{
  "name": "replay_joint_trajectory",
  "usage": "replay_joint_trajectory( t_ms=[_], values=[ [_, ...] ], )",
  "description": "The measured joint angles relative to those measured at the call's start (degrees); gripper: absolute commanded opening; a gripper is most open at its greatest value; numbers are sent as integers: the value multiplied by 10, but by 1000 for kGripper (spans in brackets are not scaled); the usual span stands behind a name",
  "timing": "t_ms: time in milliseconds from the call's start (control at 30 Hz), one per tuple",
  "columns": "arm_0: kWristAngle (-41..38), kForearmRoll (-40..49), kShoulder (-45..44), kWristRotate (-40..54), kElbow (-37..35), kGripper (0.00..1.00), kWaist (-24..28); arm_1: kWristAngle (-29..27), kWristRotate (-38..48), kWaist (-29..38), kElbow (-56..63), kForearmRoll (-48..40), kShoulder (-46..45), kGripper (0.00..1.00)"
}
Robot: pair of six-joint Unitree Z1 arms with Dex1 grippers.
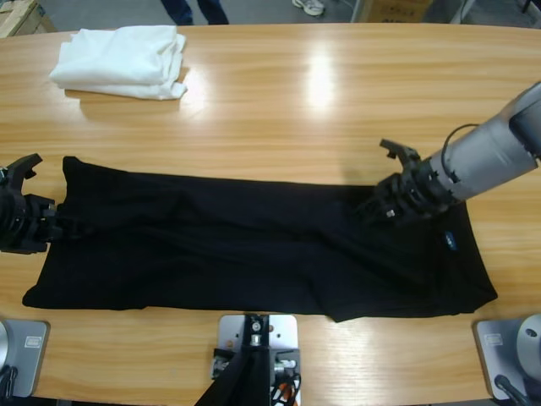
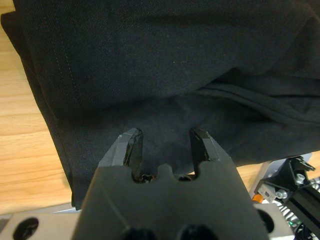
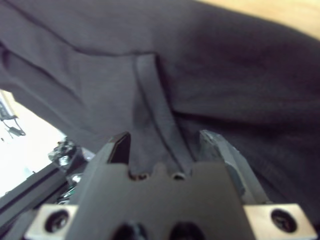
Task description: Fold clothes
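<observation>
Pair of trousers lies as a long band across the tabletop [image 1: 338,101]; left gripper [image 2: 165,145] and right gripper [image 3: 167,145] over its ends, jaws released, so next: clench and fold ends inward.

No text can be read. The trousers carry a small blue tag [image 1: 450,240] near their right end, but any lettering on it is too small to make out.

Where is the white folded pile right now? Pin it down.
In the high view, the white folded pile lies on the wooden table near its far left corner, apart from the black trousers spread along the near side.
</observation>
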Motion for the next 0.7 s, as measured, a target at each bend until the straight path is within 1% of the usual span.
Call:
replay_joint_trajectory(
  t_ms=[67, 100, 133, 167, 233, 333, 433, 500, 700],
  values=[
    [0, 0, 0, -1, 1, 388, 0, 0, 0, 0, 16, -12, 6, 442],
    [0, -1, 0, -1, 1, 388, 0, 1, 0, 1, 23, -17, 8, 364],
    [0, -2, 0, -1, 1, 388, 0, 3, 0, 1, 27, -23, 8, 317],
    [0, -3, 0, -1, 1, 388, 0, 6, 0, 2, 31, -28, 7, 223],
    [0, -6, 0, -1, 1, 388, 0, 10, 0, 4, 35, -32, 7, 99],
    [0, -8, 0, -1, 2, 388, 0, 10, -8, 8, 41, -34, 4, 0],
    [0, -10, 0, -1, 6, 392, 0, 10, -16, 10, 44, -34, -11, 0],
    [0, -15, 0, -2, 11, 425, 0, 10, -20, 11, 44, -34, -28, 0],
    [0, -27, 0, -5, 17, 425, -1, 10, -34, 11, 44, -34, -61, 0]
  ],
)
